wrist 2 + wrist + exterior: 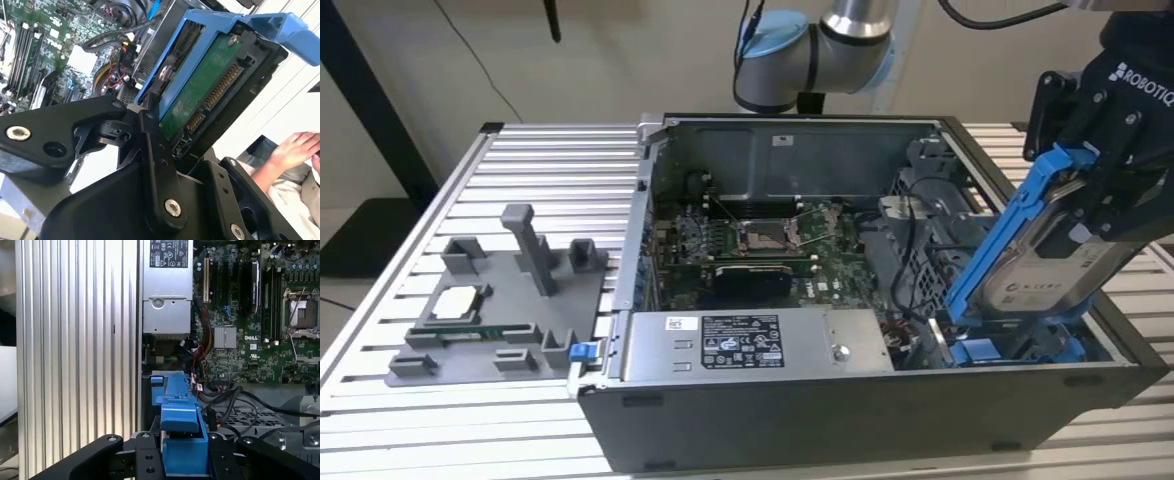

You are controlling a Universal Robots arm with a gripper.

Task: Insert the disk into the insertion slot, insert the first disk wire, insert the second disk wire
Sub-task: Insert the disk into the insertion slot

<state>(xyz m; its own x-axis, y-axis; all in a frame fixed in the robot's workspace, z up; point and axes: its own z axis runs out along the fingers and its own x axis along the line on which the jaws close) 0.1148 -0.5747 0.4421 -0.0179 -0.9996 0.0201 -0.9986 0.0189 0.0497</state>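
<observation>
1. At the exterior view's right end of the open dark-grey metal computer case (854, 415), we see the disk (1047, 272), a silver-grey hard drive in a bright blue plastic carrier frame, steeply tilted, its lower end near the insertion slot (1007, 347), a grey perforated-metal bay with blue parts.
2. The black tool (1101, 205) is clenched on the disk's upper part.

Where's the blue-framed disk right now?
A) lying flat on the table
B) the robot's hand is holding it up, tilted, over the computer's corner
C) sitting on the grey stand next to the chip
B: in the exterior view the hand grips the disk, which leans tilted above the open case.
</observation>
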